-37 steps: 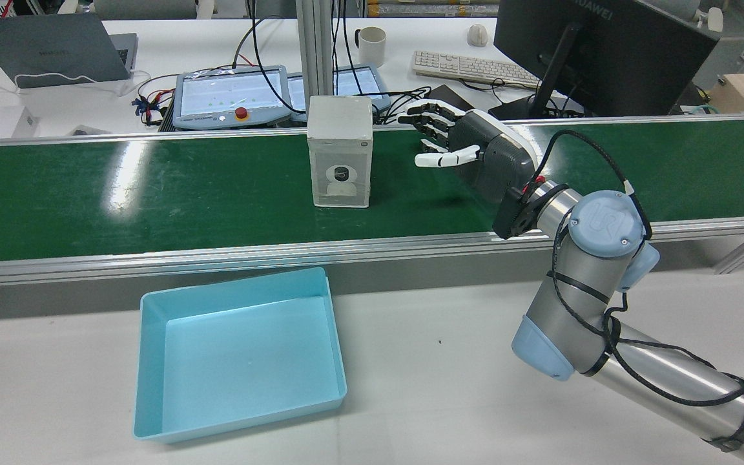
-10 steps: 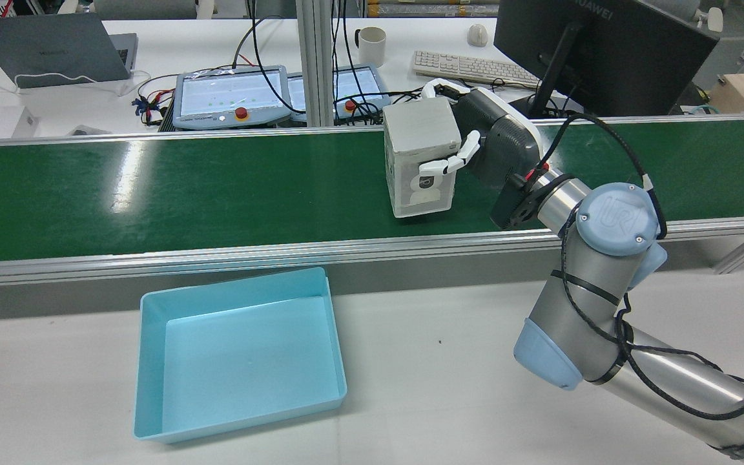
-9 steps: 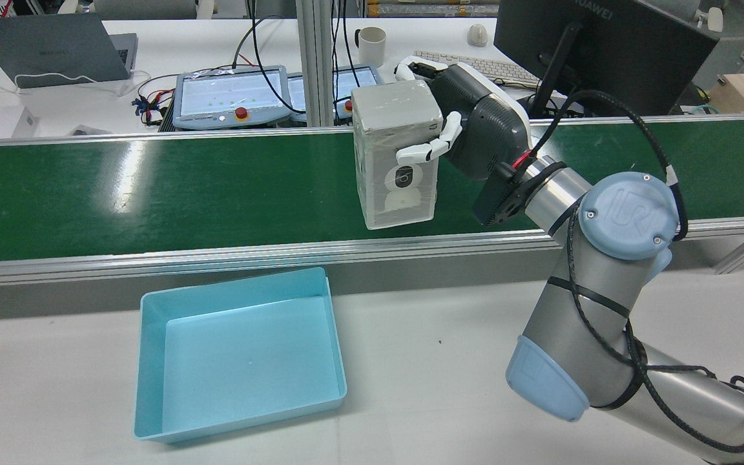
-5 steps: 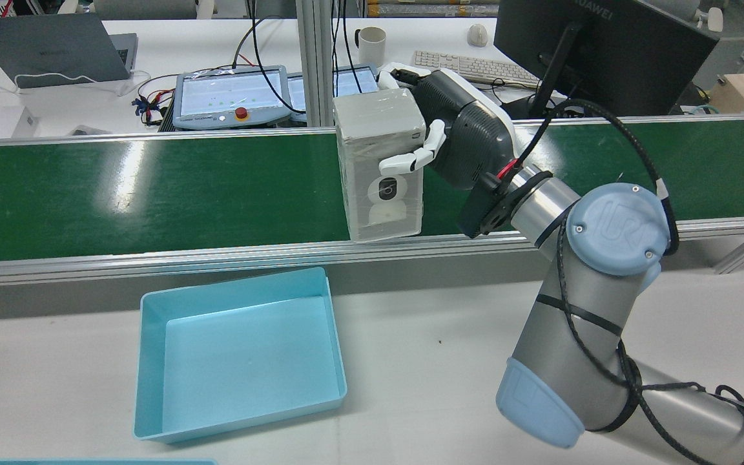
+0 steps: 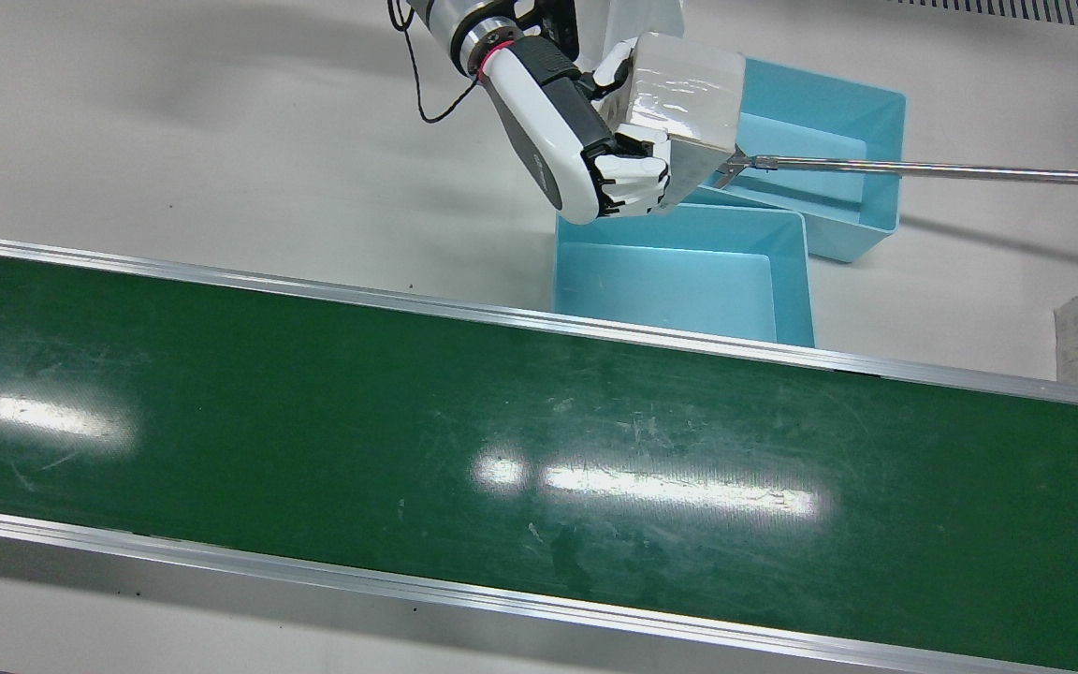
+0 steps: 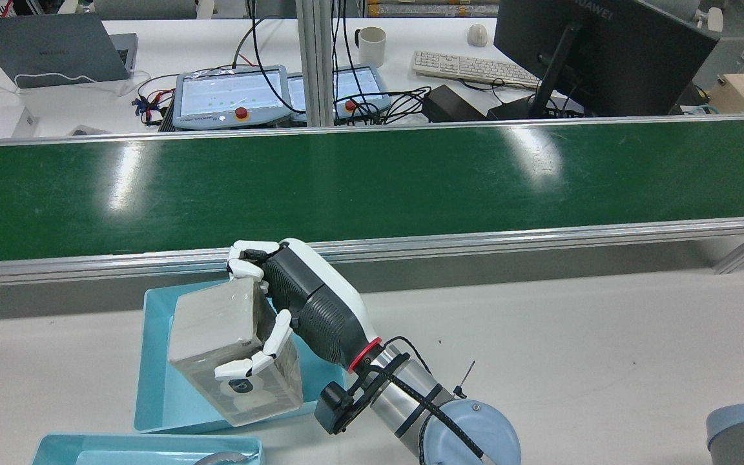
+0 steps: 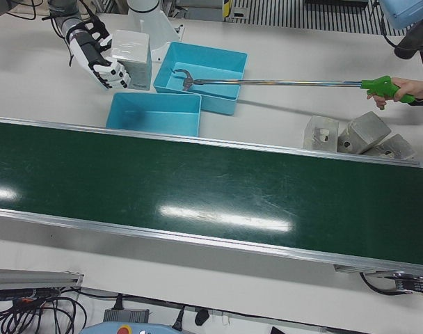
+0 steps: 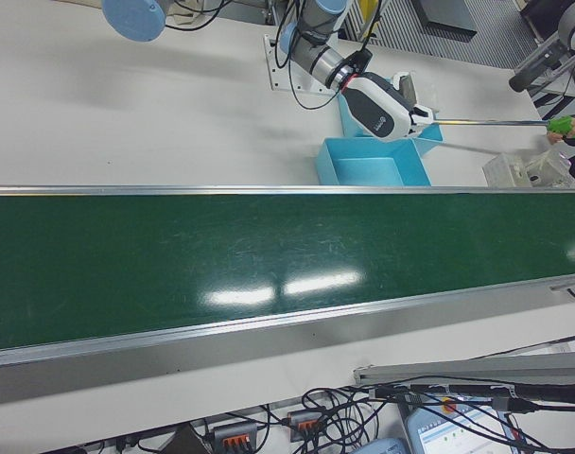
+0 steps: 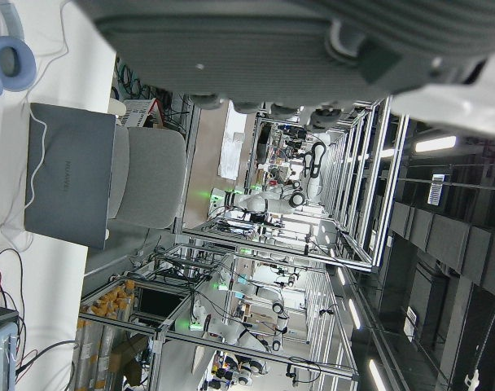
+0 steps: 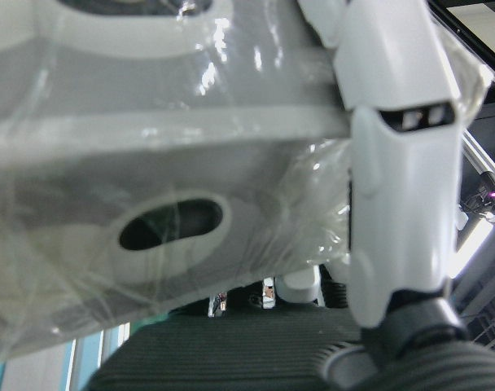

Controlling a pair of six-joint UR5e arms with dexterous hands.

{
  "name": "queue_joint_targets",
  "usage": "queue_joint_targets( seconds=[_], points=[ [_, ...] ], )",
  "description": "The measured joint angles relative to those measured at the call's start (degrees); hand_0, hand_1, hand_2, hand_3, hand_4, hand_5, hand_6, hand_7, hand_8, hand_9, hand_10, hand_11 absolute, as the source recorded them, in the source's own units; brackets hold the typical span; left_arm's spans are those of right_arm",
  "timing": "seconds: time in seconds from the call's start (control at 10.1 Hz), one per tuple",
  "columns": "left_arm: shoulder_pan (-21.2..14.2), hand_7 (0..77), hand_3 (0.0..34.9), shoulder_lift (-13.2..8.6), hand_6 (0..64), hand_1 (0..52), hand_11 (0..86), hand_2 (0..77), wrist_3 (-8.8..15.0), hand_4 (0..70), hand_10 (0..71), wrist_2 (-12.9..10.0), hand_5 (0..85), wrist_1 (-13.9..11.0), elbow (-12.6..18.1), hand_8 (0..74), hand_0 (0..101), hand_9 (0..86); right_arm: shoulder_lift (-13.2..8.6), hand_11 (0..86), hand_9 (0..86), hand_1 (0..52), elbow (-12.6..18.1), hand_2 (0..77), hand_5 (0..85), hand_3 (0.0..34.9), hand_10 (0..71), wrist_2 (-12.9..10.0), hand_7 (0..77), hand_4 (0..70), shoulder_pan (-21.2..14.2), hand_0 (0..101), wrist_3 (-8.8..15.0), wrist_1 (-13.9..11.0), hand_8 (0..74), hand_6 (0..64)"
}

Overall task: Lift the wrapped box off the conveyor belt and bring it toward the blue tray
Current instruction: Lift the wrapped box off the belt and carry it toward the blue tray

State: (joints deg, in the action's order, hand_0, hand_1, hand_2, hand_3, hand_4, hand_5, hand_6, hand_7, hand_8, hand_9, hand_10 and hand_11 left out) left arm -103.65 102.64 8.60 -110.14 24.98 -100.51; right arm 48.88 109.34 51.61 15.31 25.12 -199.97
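White-shelled right hand [image 6: 307, 307] grips wrapped box [image 6: 233, 349] above blue tray [image 6: 152, 387].

The wrapped box [image 6: 233, 352] hides part of the blue tray [image 6: 152, 361] in the rear view. The right hand [image 6: 294, 303] covers the box's right side. A second tray [image 6: 146, 449] is cut off by the bottom edge. The person's hand [image 7: 414, 89] is perhaps gloved; it is too small to tell.

You've got a grey-white wrapped box [image 6: 233, 352], light blue tray [image 6: 152, 394], dark green conveyor belt [image 6: 372, 181], white-and-black hand [image 6: 294, 303], white desk [image 6: 572, 336].
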Motion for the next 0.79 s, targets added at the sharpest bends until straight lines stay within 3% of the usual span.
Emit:
queue_joint_targets(
  seconds=[0.1, 0.2, 0.3, 0.4, 0.49, 0.59, 0.69, 0.79],
  points=[
    [0.0, 0.0, 0.0, 0.0, 0.0, 0.0, 0.0, 1.1, 0.0, 0.0, 0.5, 0.0, 1.1, 0.0, 0.0, 0.0, 0, 0.0, 0.1, 86.2, 82.9, 1.1, -0.7, 32.7, 85.1, 0.1, 47.5, 0.4, 77.4, 38.2, -0.4, 51, 0.3, 0.8, 48.5, 54.5],
    [0.0, 0.0, 0.0, 0.0, 0.0, 0.0, 0.0, 1.1, 0.0, 0.0, 0.5, 0.0, 1.1, 0.0, 0.0, 0.0, 0, 0.0, 0.2, 86.2, 82.9, 3.3, -1.1, 33.8, 84.5, 4.3, 33.8, 1.2, 77.4, 29.5, 0.1, 48, 0.3, 1.2, 39.3, 45.8],
    [0.0, 0.0, 0.0, 0.0, 0.0, 0.0, 0.0, 0.5, 0.0, 0.0, 0.5, 0.0, 1.1, 0.0, 0.0, 0.0, 0, 0.0, 0.2, 86.2, 82.9, 3.3, -1.4, 33.8, 84.5, 4.3, 33.8, 1.9, 77.4, 29.5, 1.0, 48, 0.4, 1.3, 39.3, 45.8],
    [0.0, 0.5, 0.0, 0.0, 0.0, 0.0, 0.0, 0.5, 0.0, 0.0, 0.0, 0.0, 1.1, 0.0, 0.0, 0.0, 0, 0.0, 0.2, 16.9, 1.6, 51.8, -1.6, 27.8, 0.0, 11.8, 7.1, 2.6, 24.0, 2.2, 2.0, 56, 0.4, 1.3, 19.1, 24.5],
    [0.0, 0.0, 0.0, 0.0, 0.0, 0.0, 0.0, 0.5, 0.0, 0.0, 0.5, 0.0, 1.1, 0.0, 0.0, 0.0, 0, 0.0, 0.3, 2.7, 1.1, 29.5, -1.8, 14.7, 0.0, 14.7, 0.0, 3.2, 6.0, 9.3, 3.1, 52, 0.4, 1.2, 1.1, 11.4],
    [0.0, 0.0, 0.0, 0.0, 0.0, 0.0, 0.0, 0.5, 0.0, 0.0, 0.5, 0.0, 1.1, 0.0, 0.0, 0.0, 0, 0.0, 0.2, 1.6, 1.1, 10.4, -1.8, 20.7, 6.0, 18.0, 0.0, 3.9, 2.7, 13.1, 4.0, 47, 0.3, 1.2, 0.0, 1.1],
    [0.0, 0.0, 0.0, 0.0, 0.0, 0.0, 0.0, 0.5, 0.0, 0.0, 0.5, 0.0, 1.1, 0.0, 0.0, 0.0, 0, 0.0, 0.0, 1.6, 1.6, 14.7, -1.4, 15.3, 22.9, 22.0, 0.0, 4.8, 15.8, 12.5, 5.0, 46, 0.2, 1.2, 0.0, 4.4],
    [0.0, 0.0, 0.0, 0.0, 0.0, 0.0, 0.0, 0.5, 0.0, 0.0, 0.0, 0.0, 1.1, 0.0, 0.0, 0.0, 0, 0.0, 0.1, 1.6, 6.5, 12.5, 0.4, 17.5, 30.0, 25.1, 0.0, 5.8, 28.9, 12.5, 6.5, 46, -0.2, 1.0, 0.0, 4.4]
  ],
)
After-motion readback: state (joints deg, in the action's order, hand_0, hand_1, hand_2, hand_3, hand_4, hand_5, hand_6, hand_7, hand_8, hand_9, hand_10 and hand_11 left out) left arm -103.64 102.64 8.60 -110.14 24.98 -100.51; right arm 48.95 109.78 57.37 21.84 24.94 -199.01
